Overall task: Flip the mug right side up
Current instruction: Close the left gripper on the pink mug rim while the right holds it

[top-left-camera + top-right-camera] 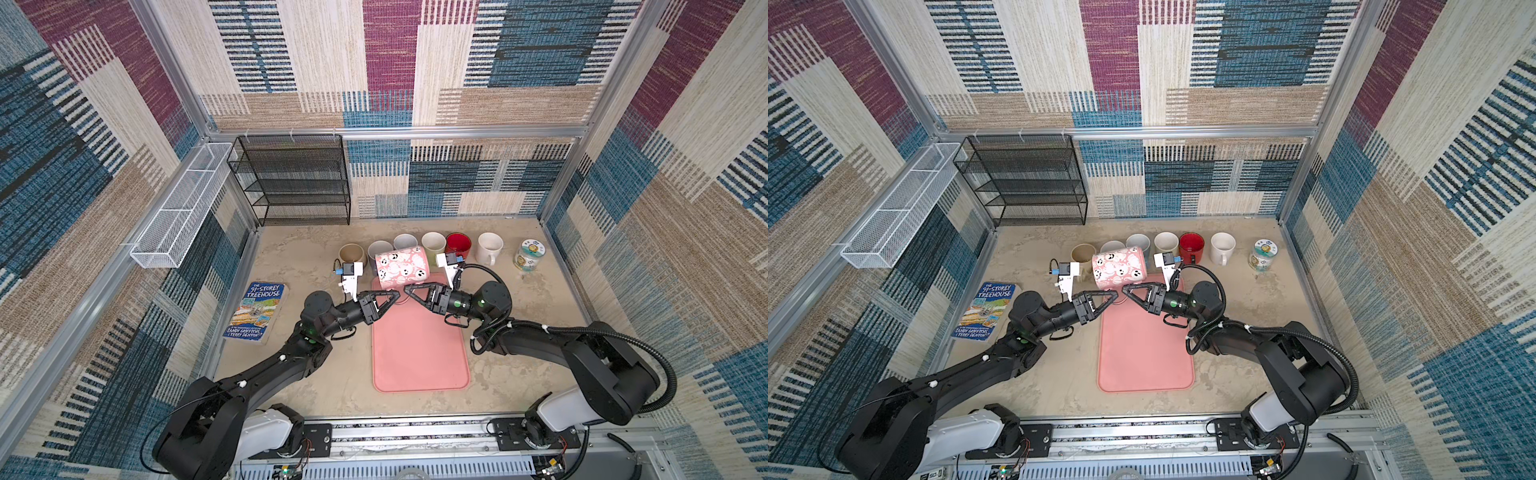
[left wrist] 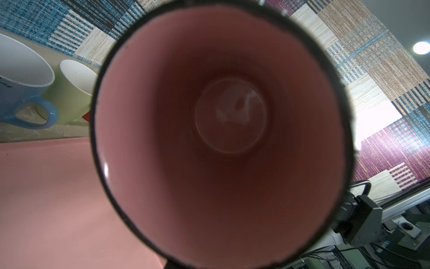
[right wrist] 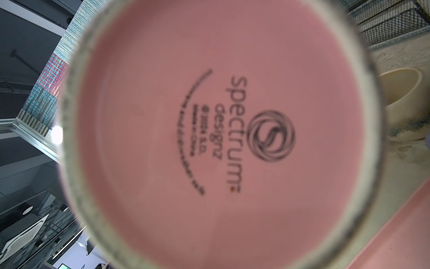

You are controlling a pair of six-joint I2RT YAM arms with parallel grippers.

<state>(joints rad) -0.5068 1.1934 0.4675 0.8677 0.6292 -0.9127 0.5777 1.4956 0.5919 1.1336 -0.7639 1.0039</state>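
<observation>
The fingers [image 1: 419,286] of the right gripper [image 1: 408,289] are closed on the near lower side of the pink ceramic mug with white ghost faces [image 1: 401,266], which lies sideways above the far end of the flat pink tray [image 1: 419,357]. The left gripper [image 1: 395,295] meets it there; if its fingers grip, I cannot tell

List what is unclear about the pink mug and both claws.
Handle of the pink mug: only partly seen, in the top views, between the claws' tips.
Tips of left claw and right claw: top views, contact hidden beneath the mug; wrist views, mug fills frame.
On its base, fine print: right wrist, blurred.
</observation>
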